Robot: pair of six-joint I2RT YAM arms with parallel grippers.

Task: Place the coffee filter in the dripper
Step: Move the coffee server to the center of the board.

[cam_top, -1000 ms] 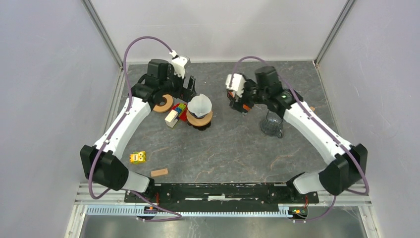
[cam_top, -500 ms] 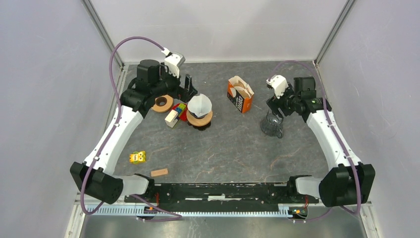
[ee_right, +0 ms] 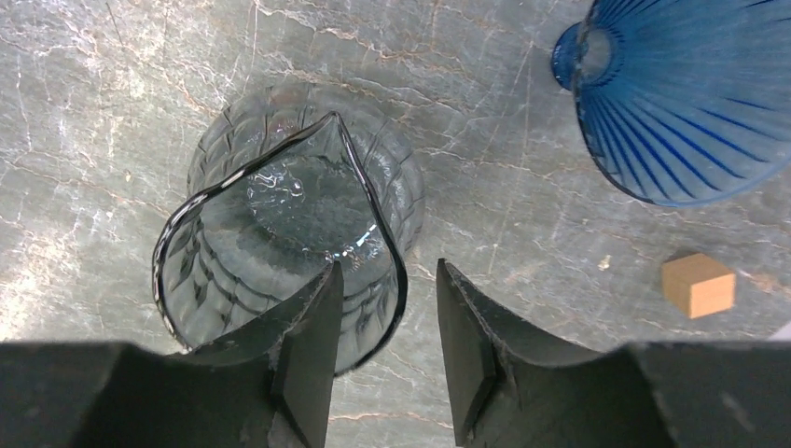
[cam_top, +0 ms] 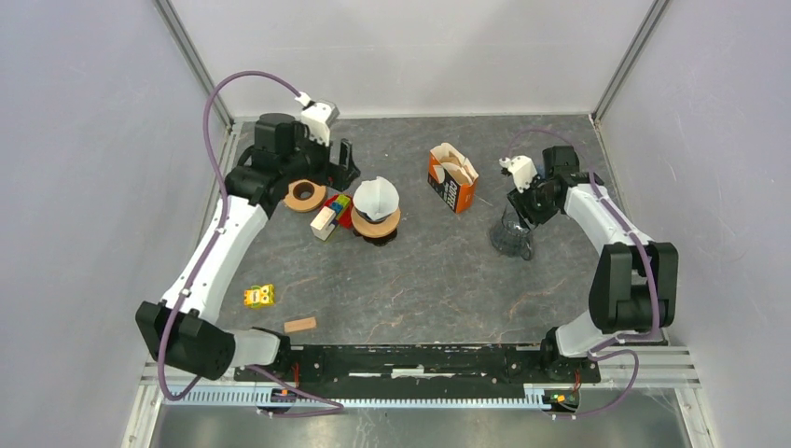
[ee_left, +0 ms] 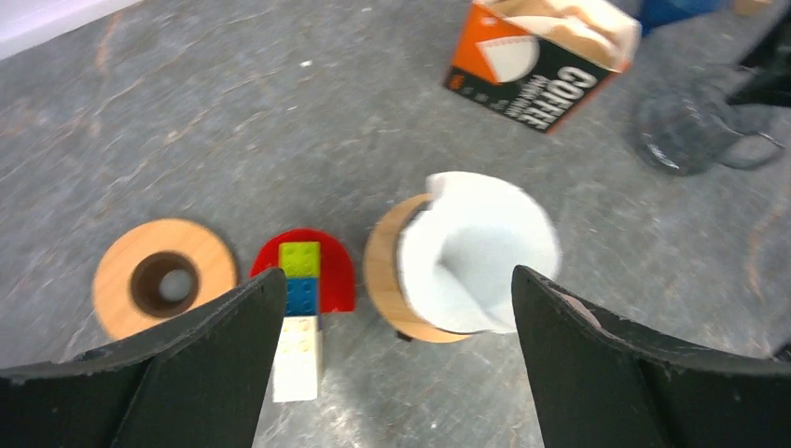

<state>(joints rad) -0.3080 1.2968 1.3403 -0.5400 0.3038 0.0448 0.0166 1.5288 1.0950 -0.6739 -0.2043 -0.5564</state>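
A white coffee filter (cam_top: 376,194) (ee_left: 476,252) stands open in the dripper (cam_top: 376,224) (ee_left: 382,271), a cone with a wooden collar, at the table's middle left. My left gripper (cam_top: 343,166) (ee_left: 396,280) hovers behind and above it, wide open with nothing in it. Over a clear glass carafe (cam_top: 511,238) (ee_right: 280,215) my right gripper (cam_top: 520,201) (ee_right: 387,271) points down. Its jaws are narrowed with a gap still showing. One finger is inside the carafe's rim and the other outside.
An orange filter box (cam_top: 452,177) (ee_left: 541,56) stands open at centre back. A wooden ring (cam_top: 306,194) and toy bricks (cam_top: 334,210) lie left of the dripper. A blue ribbed cone (ee_right: 681,93) and wooden cube (ee_right: 698,285) sit beside the carafe. Near the front lie a yellow toy (cam_top: 258,296) and wood block (cam_top: 299,325).
My right arm swung from the filter box to over the carafe, and its jaws narrowed. The left arm drew back a little to the left, away from the dripper.
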